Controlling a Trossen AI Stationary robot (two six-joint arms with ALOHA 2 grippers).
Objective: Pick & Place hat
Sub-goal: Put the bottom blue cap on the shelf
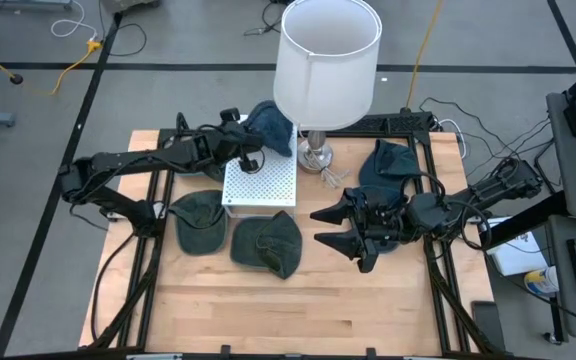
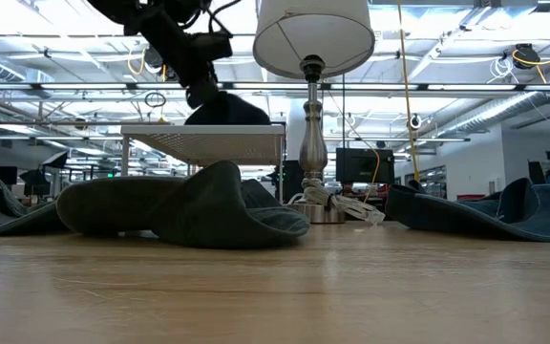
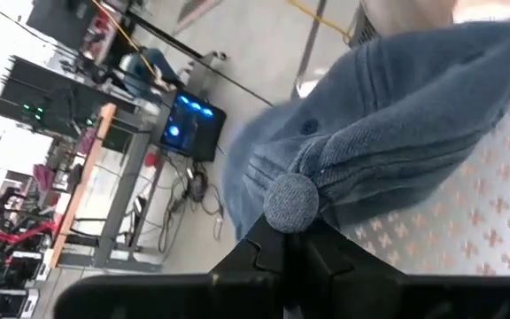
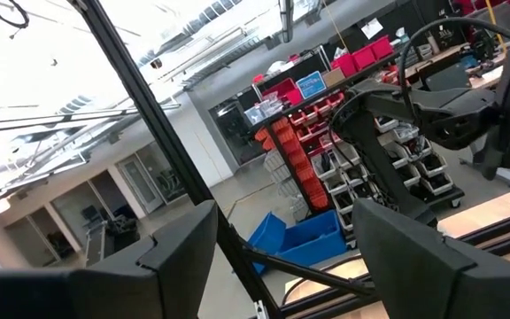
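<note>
A blue denim hat (image 1: 269,124) lies on a white perforated stand (image 1: 260,183) under the lamp; in the left wrist view the blue hat (image 3: 388,115) fills the middle and upper right of the frame. My left gripper (image 1: 252,157) is shut on it, and shows in the low view (image 2: 201,93) above the stand. My right gripper (image 1: 330,228) hovers open over bare table, right of centre, its fingers apart in the right wrist view (image 4: 290,266). More green and blue hats (image 1: 388,165) rest flat on the table. My left gripper pinches the blue hat at its crown, right beside the top button (image 3: 290,202), between its two fingers (image 3: 268,252). The fingers come from the table's left, slanting down. The hat rests on the white stand's perforated top (image 3: 490,235).
A lamp with a white shade (image 1: 326,60) and metal base (image 1: 316,155) stands just right of the stand, its cord (image 1: 334,178) coiled beside it. Bare wooden table (image 1: 298,310) stretches along the near edge. Black frame rails run along both sides.
</note>
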